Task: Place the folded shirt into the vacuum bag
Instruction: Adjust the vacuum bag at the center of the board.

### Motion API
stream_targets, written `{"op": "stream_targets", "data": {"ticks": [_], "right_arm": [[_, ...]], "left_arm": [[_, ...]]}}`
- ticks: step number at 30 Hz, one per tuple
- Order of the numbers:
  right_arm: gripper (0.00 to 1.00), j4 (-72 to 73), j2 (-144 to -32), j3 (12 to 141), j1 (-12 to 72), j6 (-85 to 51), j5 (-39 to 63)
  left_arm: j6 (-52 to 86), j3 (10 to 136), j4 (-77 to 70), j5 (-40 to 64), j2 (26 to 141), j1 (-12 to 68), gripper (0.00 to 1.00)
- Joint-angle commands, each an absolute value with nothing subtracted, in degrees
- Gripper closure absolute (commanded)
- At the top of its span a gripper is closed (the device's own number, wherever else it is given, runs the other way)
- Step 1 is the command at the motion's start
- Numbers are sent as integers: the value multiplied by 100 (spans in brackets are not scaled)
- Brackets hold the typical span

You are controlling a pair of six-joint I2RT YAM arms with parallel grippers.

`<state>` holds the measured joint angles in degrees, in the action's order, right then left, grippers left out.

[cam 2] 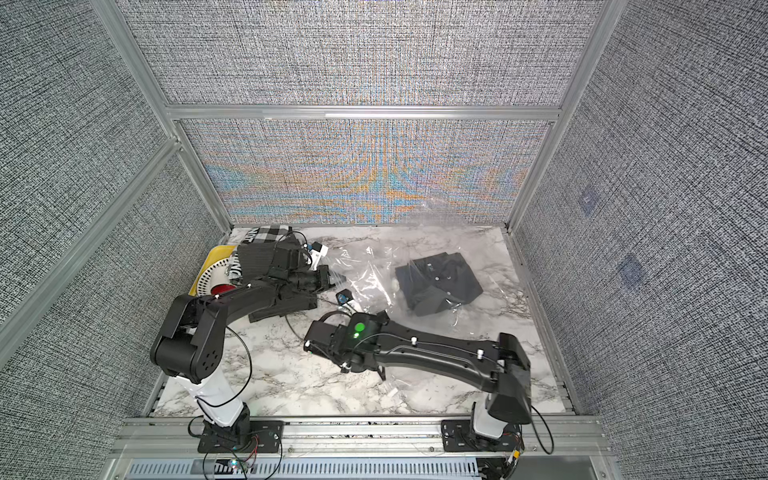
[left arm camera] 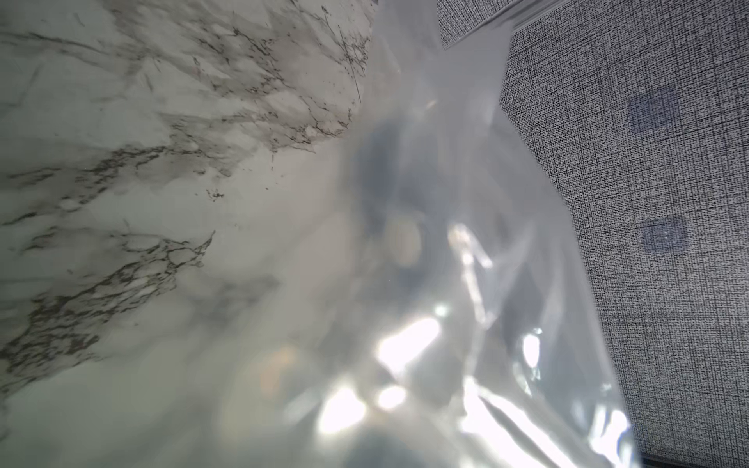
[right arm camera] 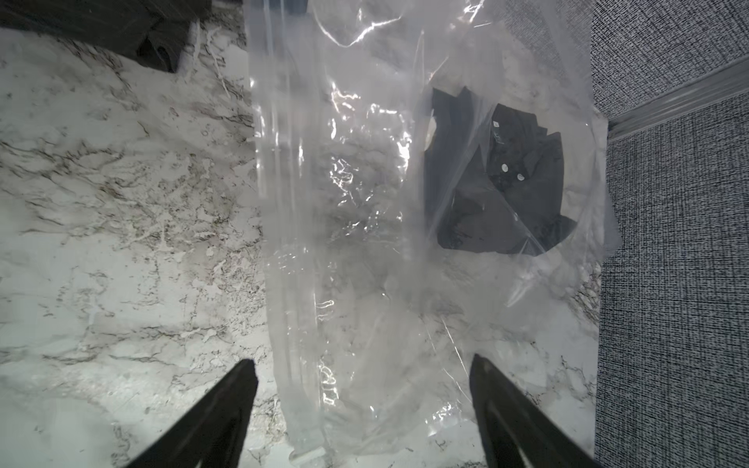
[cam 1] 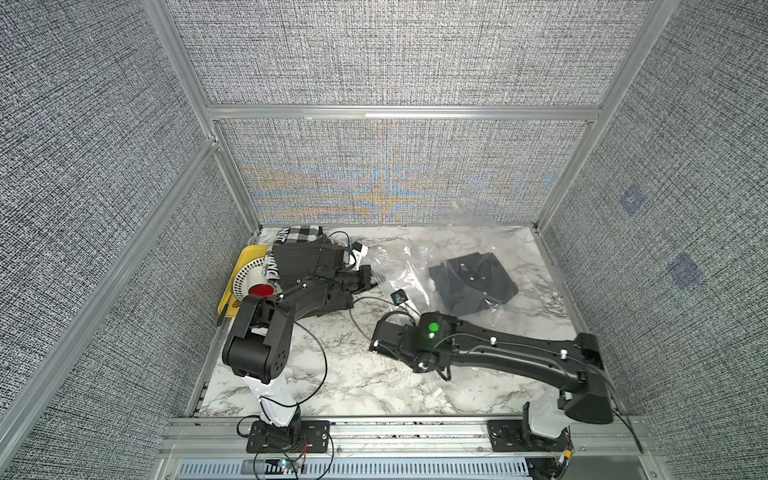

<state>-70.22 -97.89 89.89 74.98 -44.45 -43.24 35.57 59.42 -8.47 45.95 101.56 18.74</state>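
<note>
The folded shirt (cam 1: 473, 286) is seen inside the vacuum bag (cam 1: 399, 266), well in from its mouth, on the far right of the counter (cam 1: 332, 374). The left pincer (cam 1: 371, 279) is closed, apparently on film at the mouth; the right pincer (right arm camera: 362, 361) is spread wide and empty above the zip edge (right arm camera: 279, 202). Were the film snagged or tugged, the shirt could be dragged out.

Both arms are matte black with rounded, boxy joint housings. The left arm (cam 1: 291, 307) has a glossy white lower segment (cam 1: 272, 399) on a black bolted base plate (cam 1: 286, 434), with a thin black cable (cam 1: 326, 368) looping beside it. The right arm (cam 1: 519, 357) bears a lit green lamp (cam 1: 433, 327), pale screws (cam 1: 493, 340) and a white base segment (cam 1: 544, 419). The right gripper (right arm camera: 361, 360) has black fingers (right arm camera: 219, 421) that taper to points
</note>
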Motion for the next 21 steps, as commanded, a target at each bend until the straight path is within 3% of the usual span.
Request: {"op": "stream_targets", "data": {"ticks": [1, 9, 15, 21], "right_arm": [[10, -7099, -10323, 9048, 7682, -4693, -4662], [1, -7542, -11587, 9111, 7990, -5686, -5089], [3, -7550, -11392, 8076, 8052, -6841, -5115], [7, -7544, -11071, 7692, 7994, -7067, -5163]], "left_arm": [[3366, 5985, -541, 4478, 10075, 1872, 100], [3262, 6071, -264, 4352, 10132, 1868, 100], [3241, 6155, -167, 4329, 10255, 1872, 100], [3244, 6179, -167, 4324, 10367, 1872, 100]]}}
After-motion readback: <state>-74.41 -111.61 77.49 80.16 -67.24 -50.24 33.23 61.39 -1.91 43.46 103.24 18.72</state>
